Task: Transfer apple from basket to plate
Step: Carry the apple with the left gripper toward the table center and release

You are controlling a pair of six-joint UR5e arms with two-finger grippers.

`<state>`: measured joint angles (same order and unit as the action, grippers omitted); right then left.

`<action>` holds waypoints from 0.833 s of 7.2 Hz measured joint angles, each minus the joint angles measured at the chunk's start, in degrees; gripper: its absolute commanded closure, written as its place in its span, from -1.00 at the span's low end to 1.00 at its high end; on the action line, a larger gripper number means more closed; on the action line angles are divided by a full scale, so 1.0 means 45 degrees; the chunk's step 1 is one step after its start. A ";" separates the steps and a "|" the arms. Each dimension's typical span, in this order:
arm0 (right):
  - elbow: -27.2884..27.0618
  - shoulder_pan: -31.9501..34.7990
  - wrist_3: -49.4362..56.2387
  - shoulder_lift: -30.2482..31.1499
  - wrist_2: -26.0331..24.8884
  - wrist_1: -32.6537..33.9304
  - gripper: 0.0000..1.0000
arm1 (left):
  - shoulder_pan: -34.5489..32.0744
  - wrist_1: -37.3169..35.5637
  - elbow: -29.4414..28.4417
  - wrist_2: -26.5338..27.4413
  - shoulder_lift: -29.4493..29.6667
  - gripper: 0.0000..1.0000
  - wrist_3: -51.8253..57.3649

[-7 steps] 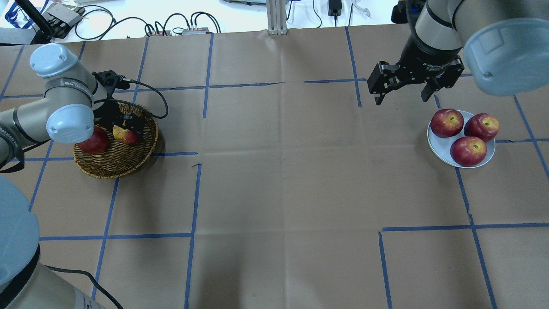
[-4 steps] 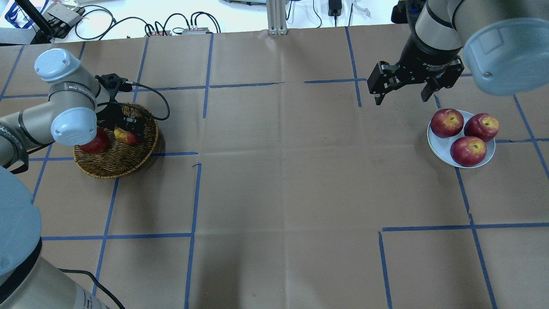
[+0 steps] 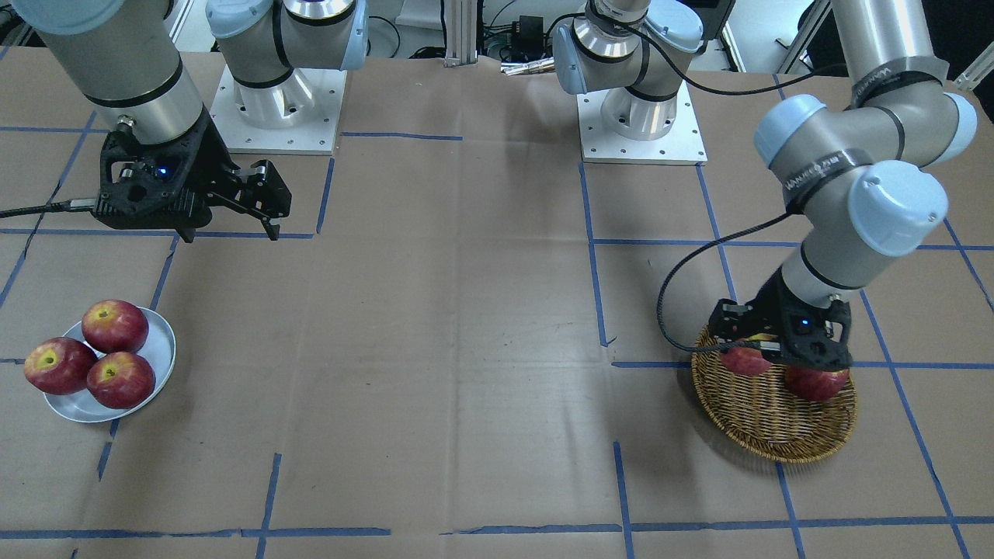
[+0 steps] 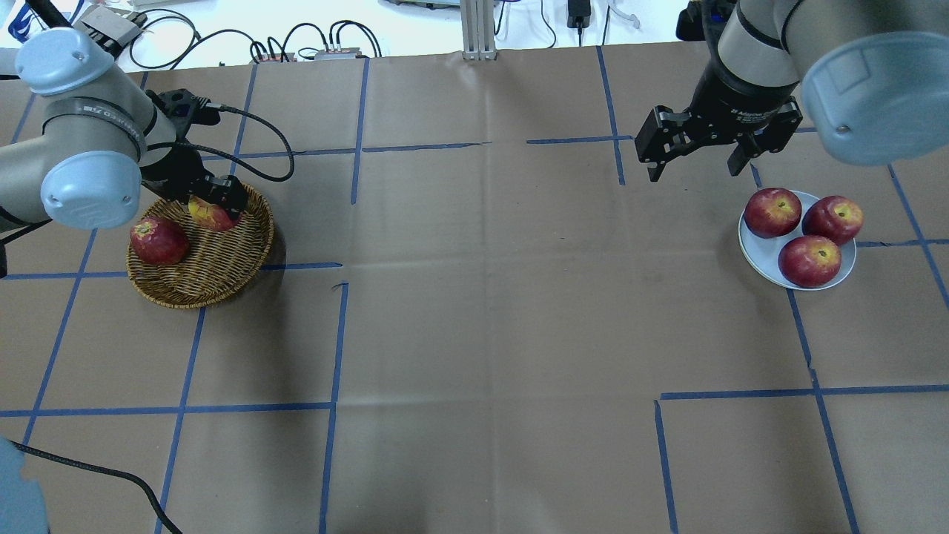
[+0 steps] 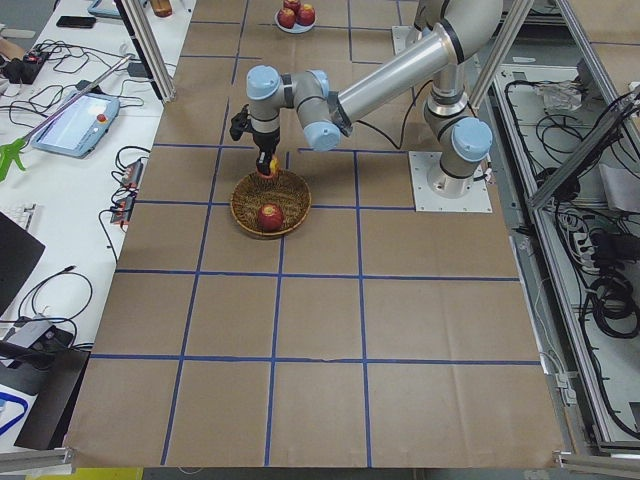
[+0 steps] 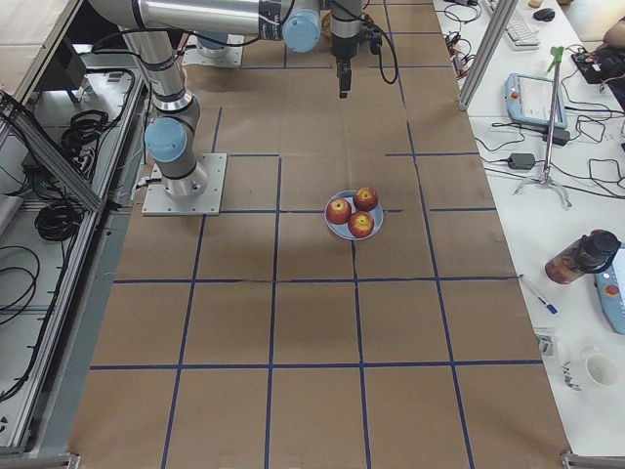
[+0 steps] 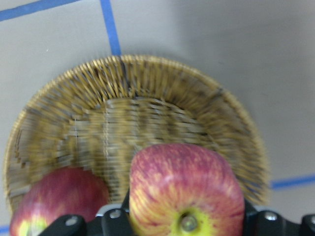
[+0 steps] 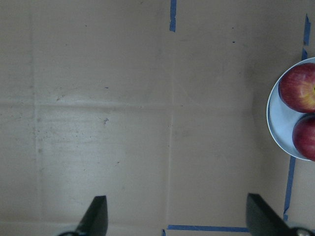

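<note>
My left gripper [image 4: 211, 210] is shut on the pale pinkish-red apple [image 4: 210, 216] with a yellow stem hollow and holds it a little above the far side of the wicker basket [image 4: 215, 278]. The left wrist view shows the apple [image 7: 187, 191] between the fingers, over the basket [image 7: 147, 108]. In the front view the apple [image 3: 742, 361] hangs over the basket [image 3: 776, 435]. The plate [image 4: 752, 248] lies far right, with three dark red apples on it. My right gripper [image 4: 693, 173] is open and empty, hovering beyond the plate [image 8: 275, 123].
A darker red apple [image 4: 158, 240] lies in the basket's left part, also seen in the left wrist view [image 7: 59, 201]. The three plate apples [image 4: 808, 261] fill most of the plate. Brown paper with blue tape lines covers the table between basket and plate.
My left gripper has risen and moved toward the basket's far rim with the pale apple in it. The dark apple is now uncovered. The right arm has not moved.
</note>
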<state>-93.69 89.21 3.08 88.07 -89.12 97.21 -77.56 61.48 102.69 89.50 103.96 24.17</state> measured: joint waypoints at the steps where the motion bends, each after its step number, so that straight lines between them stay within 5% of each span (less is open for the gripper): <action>1: -0.0001 0.0000 0.0000 -0.0001 0.0000 -0.0001 -1.00 | -0.1375 0.0243 0.0145 0.0004 -0.0269 0.18 -0.0998; 4: -0.0001 0.0000 0.0000 -0.0002 0.0000 -0.0002 -1.00 | -0.5853 -0.0026 0.0043 0.0107 0.0459 0.12 -0.6457; 6: 0.0000 -0.0001 0.0000 -0.0001 -0.0001 -0.0001 -1.00 | -0.7620 -0.2386 -0.0205 0.0149 0.2189 0.10 -0.8469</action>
<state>-93.69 89.21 3.08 88.06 -89.12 97.21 -111.85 50.74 101.77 90.17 113.82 -13.94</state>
